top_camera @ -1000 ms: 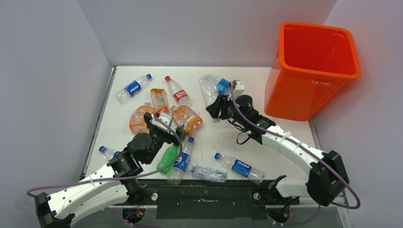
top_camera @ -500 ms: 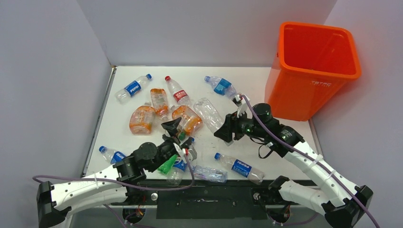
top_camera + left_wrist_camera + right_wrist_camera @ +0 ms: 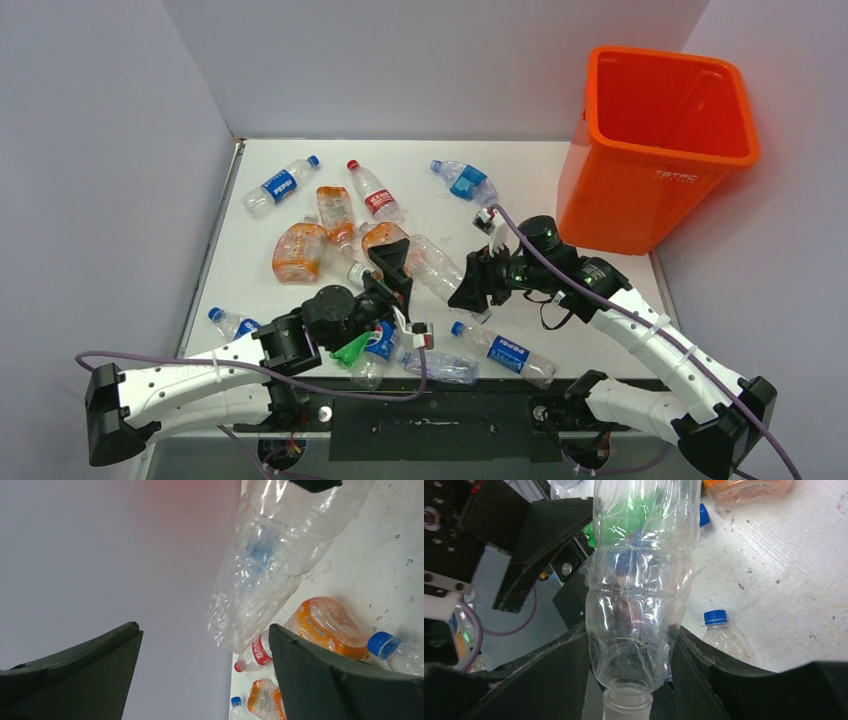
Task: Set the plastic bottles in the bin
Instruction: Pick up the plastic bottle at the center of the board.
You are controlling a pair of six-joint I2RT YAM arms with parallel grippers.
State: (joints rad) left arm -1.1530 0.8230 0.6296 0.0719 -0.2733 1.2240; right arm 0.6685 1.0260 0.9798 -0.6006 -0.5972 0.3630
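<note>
Gaping as wide as it goes, the left gripper (image 3: 393, 272) sits at centre frame in the overhead view. It holds nothing, and its tips are just beside the base end of a clear bottle (image 3: 432, 262); whether they touch it I cannot tell. To the right, the right gripper (image 3: 478, 288) is closed partway on that bottle's neck end and holds it tilted. Its wrist camera shows the neck uncapped.

The left arm covers part of a green bottle (image 3: 352, 348) and a blue-labelled bottle (image 3: 380, 345) at lower centre. An orange bottle (image 3: 383, 237) is half hidden behind the left gripper. The left wrist view cuts the held bottle off at the top edge.

Loose on the table (image 3: 540, 200), from left to right, lie:
- a small blue-capped bottle (image 3: 228, 322);
- a Pepsi bottle (image 3: 280, 185);
- two orange-tinted bottles (image 3: 298, 250);
- a red-labelled bottle (image 3: 372, 192);
- a crushed clear bottle (image 3: 440, 365);
- a blue-wrapped bottle (image 3: 462, 180).

The bin (image 3: 665, 150) stands at upper right, well apart from the held bottle.
</note>
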